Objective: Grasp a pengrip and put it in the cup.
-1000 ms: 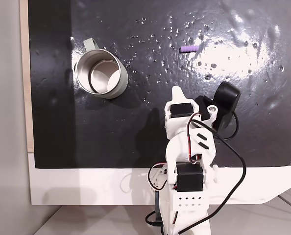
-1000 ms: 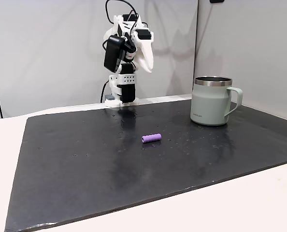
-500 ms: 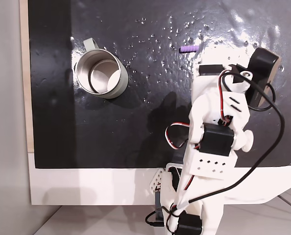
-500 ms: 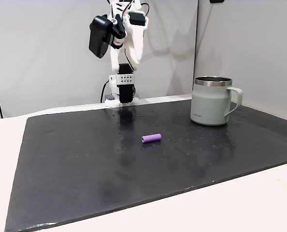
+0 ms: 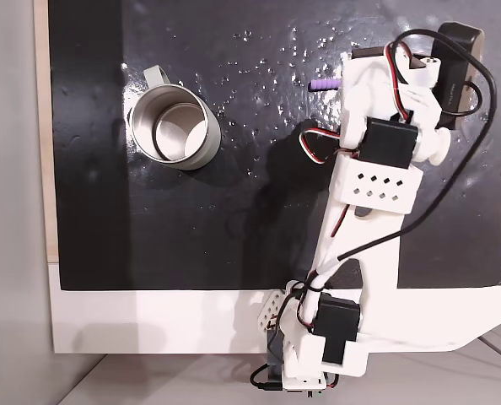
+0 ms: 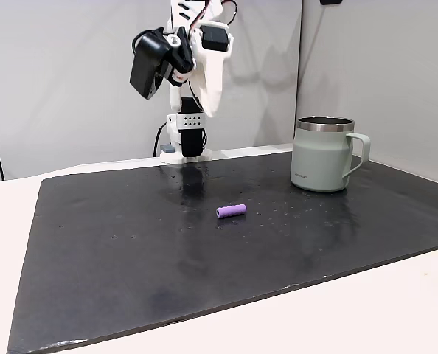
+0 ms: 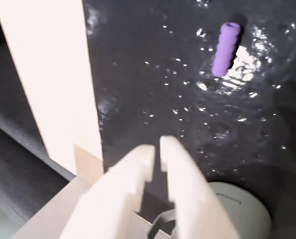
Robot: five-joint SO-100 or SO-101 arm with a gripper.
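A black, glossy mat point(image 5: 191, 228) speckled with bright reflections covers most of a white table point(image 5: 149, 325) in a fixed view from above; a thin strip of bare wood point(image 5: 41, 126) runs along the mat's left edge. In a fixed view from the side, the mat point(image 6: 130, 273) lies in front of plain pale grey wall panels point(image 6: 71, 88), with a vertical seam in the upper right of the frame.

The pengrip point(image 5: 322, 84), a small purple ribbed tube, lies flat on the mat in the upper centre-right of the view from above, its right end hidden under the arm. In the side view the pengrip point(image 6: 231, 211) sits near mid-frame, alone on the mat and well apart from the cup point(image 6: 324, 155) at right. The wrist view places the pengrip point(image 7: 224, 49) in the upper right, nearly upright in the frame.

The cup point(image 5: 173, 126), a silver-grey metal mug, stands upright in the upper left of the view from above, handle toward the upper left corner and inside pale. Part of the cup point(image 7: 237, 211) appears at the bottom right of the wrist view.

The white arm point(image 5: 364, 211) reaches from its base at bottom centre to the upper right. The gripper point(image 7: 157, 148) hangs above the mat, its two pale fingers nearly pressed together with a narrow slit between them, pinching nothing.
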